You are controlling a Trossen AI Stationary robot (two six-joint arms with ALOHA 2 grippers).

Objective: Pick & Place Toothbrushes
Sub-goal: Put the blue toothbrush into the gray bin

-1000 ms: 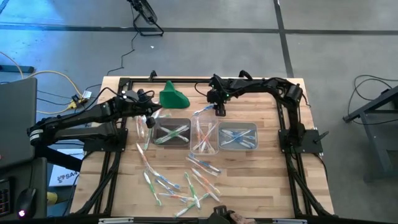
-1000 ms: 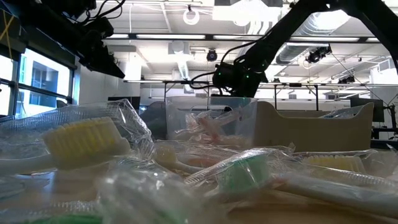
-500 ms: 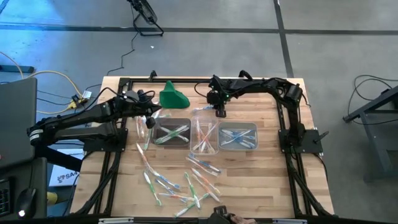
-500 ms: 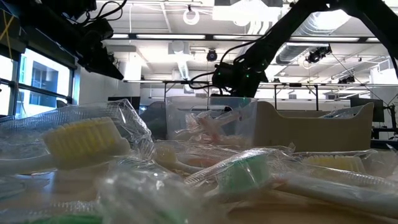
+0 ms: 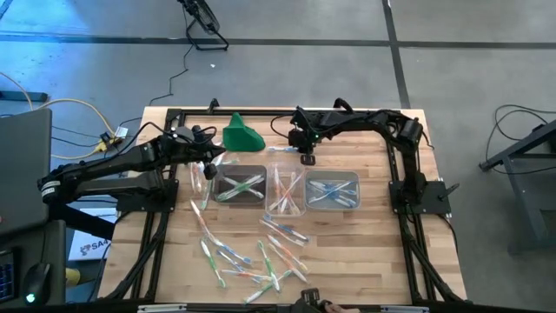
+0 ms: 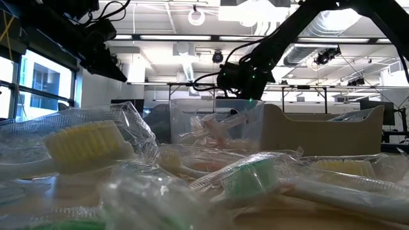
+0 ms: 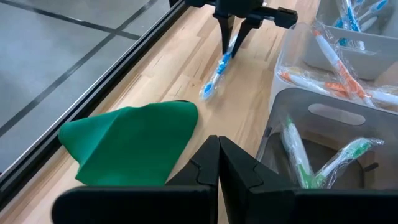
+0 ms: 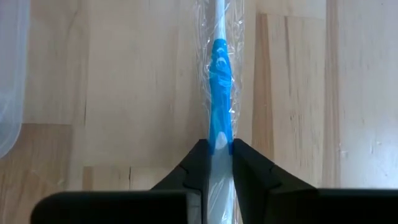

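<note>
My right gripper stands beyond the far edge of the middle tub and is shut on a blue and white toothbrush in a clear wrapper. My left gripper is shut on nothing. It hovers by the far left corner of the left tub, near the green cloth. All three tubs hold toothbrushes: green in the left one, orange-pink in the middle one, blue in the right tub. Several more wrapped toothbrushes lie loose on the near part of the table. My right gripper pinches the toothbrush's blue handle part, wrapper and all, between its two fingers. The fingers come from above, pointing down. Whether the brush touches the wood I cannot tell.
The green cloth lies on the wood by the far rail. A few toothbrushes lie left of the left tub. Bare wood shows between the tubs' far edges and the far rail.
My right gripper has shut on the blue toothbrush beyond the middle tub.
</note>
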